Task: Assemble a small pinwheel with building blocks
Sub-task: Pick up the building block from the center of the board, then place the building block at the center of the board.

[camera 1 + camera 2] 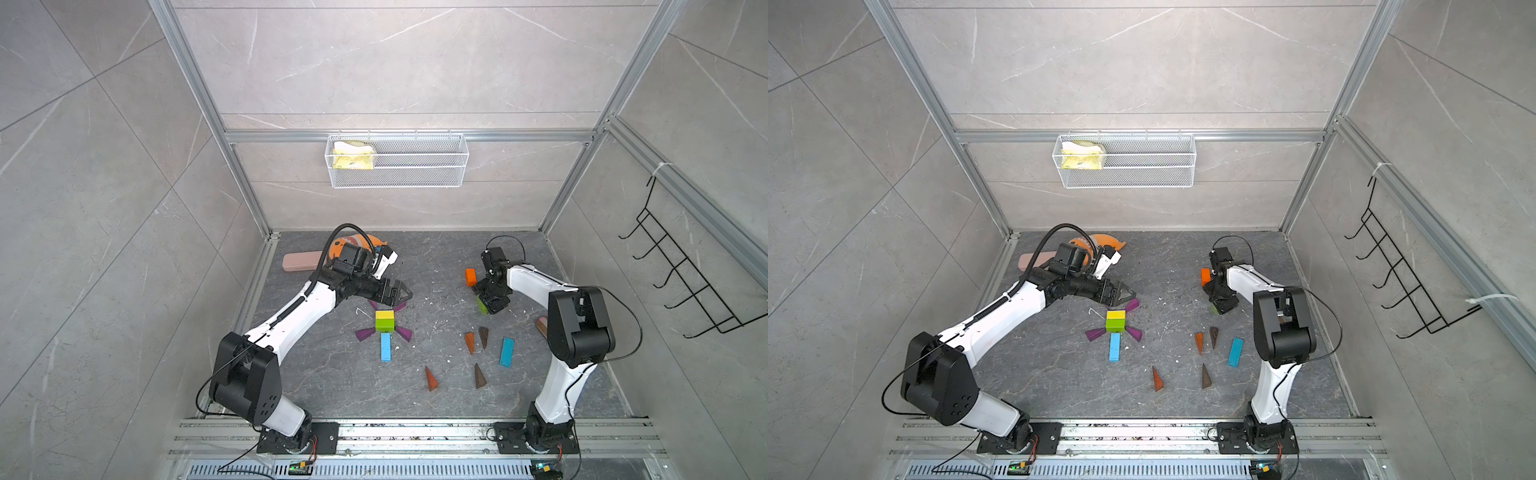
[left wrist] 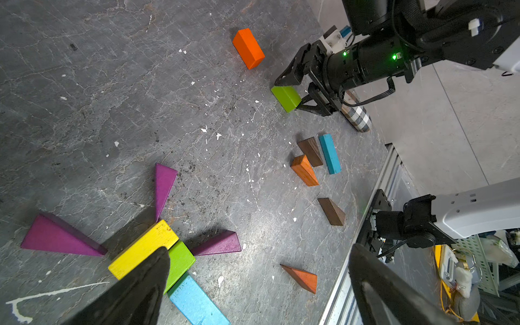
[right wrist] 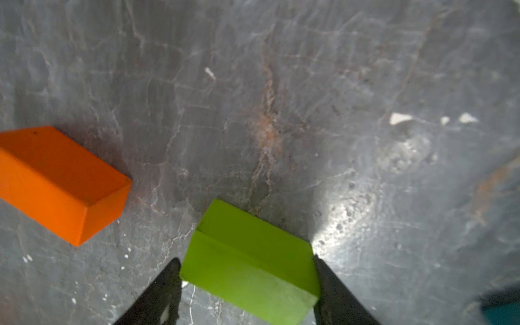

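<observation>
Short green wooden brick (image 3: 250, 261) lies flat on the dark grey tabletop (image 3: 281, 84), near an orange wooden brick (image 3: 62, 183). Right tool (image 3: 245, 259) brackets it, fingers (image 3: 157, 292) at its sides, long axis apparently skewed across the gap; clamped or not, cannot tell. Left tool (image 1: 404, 296) wide, well apart.

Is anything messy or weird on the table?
Yes. Little white flecks are scattered across the dark table, maybe chipped paint or crumbs. An orange plush toy and a pink case lie at the back, though neither is a building block.
</observation>
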